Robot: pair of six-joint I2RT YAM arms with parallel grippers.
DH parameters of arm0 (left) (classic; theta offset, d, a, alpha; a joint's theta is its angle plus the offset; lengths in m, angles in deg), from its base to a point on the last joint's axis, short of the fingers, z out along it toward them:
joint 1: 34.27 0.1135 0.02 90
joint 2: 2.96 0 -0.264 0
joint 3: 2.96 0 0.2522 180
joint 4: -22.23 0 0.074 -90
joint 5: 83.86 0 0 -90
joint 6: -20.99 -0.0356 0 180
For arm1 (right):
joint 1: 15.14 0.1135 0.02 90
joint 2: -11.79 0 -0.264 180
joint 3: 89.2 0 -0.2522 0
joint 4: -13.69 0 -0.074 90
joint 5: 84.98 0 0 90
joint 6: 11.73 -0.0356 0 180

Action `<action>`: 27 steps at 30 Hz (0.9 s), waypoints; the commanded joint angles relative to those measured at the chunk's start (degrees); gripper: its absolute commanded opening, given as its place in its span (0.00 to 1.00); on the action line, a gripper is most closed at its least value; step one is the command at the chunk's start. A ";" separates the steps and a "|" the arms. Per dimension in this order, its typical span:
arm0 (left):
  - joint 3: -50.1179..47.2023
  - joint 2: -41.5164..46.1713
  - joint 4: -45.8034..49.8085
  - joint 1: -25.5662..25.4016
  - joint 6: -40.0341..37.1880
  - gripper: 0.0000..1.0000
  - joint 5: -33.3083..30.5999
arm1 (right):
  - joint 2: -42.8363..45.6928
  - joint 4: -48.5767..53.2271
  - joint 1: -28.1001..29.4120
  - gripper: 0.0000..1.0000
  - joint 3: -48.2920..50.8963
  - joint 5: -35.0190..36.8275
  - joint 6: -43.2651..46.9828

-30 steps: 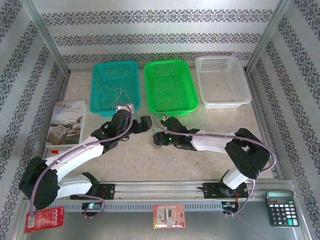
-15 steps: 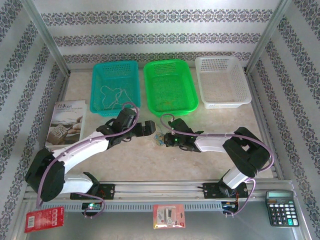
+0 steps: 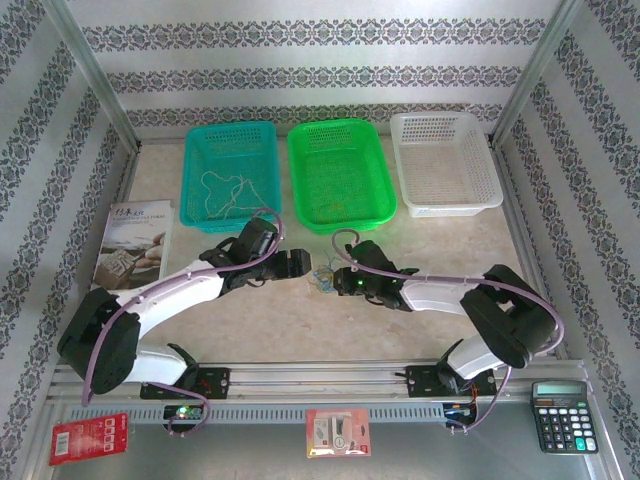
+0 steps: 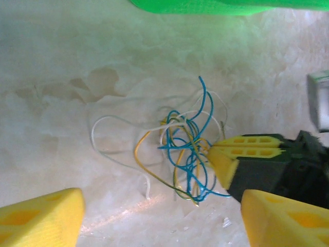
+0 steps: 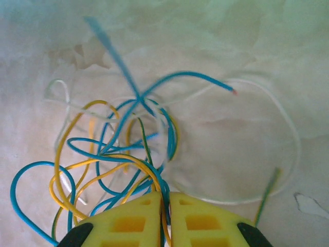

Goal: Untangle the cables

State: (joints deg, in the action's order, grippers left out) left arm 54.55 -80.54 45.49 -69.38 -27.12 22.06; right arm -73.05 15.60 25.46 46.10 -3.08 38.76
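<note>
- While the right claw (image 5: 167,216) is clenched on a few strands, the cables (image 4: 187,149) lie bunched on the table (image 3: 260,320), near the green basket (image 3: 340,170).
- The left claw (image 4: 162,218) hangs spread and empty just beside them.
- Next, I'd judge, it must pinch one loose loop and draw it clear.
- Which strands are pinched I cannot make out; the crossings blur.

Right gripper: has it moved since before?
Yes. The right gripper, shut on the cables, shifted right, from below the green basket's left corner toward its middle.
</note>
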 commanded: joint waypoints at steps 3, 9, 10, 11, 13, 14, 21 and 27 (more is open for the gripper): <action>-1.08 -2.25 -5.66 0.66 2.89 0.68 3.49 | 3.85 0.88 -0.65 0.13 1.19 0.31 -1.28; -1.59 -3.07 -7.41 0.66 4.47 0.72 3.84 | 1.13 -0.03 -0.80 0.38 1.05 -0.48 -1.51; -1.60 -2.94 -7.24 0.65 4.47 0.73 3.77 | 1.09 -0.25 -0.78 0.41 0.99 -0.56 -1.68; -1.54 -2.69 -6.98 0.62 4.32 0.74 3.60 | 1.10 -0.21 -0.74 0.43 0.89 -0.63 -1.76; -1.48 -2.42 -6.75 0.65 4.09 0.76 3.33 | 0.93 -0.26 -0.57 0.46 0.41 -0.76 -1.80; -1.49 -2.40 -6.68 0.62 4.09 0.77 3.19 | 0.74 -0.25 -0.58 0.47 0.12 -0.82 -1.80; -1.38 -2.95 -6.87 0.62 4.17 0.81 3.01 | -4.63 -1.13 0.44 0.52 -3.77 -1.30 -1.59; -1.34 -2.62 -6.47 0.66 3.91 0.83 2.91 | -6.26 -3.38 -0.06 0.19 -4.23 -2.89 -2.35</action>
State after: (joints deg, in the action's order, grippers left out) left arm 53.43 -83.31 40.20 -69.38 -23.47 25.19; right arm -79.06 13.76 25.25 42.47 -4.61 37.19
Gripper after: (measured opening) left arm 0.827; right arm 0.225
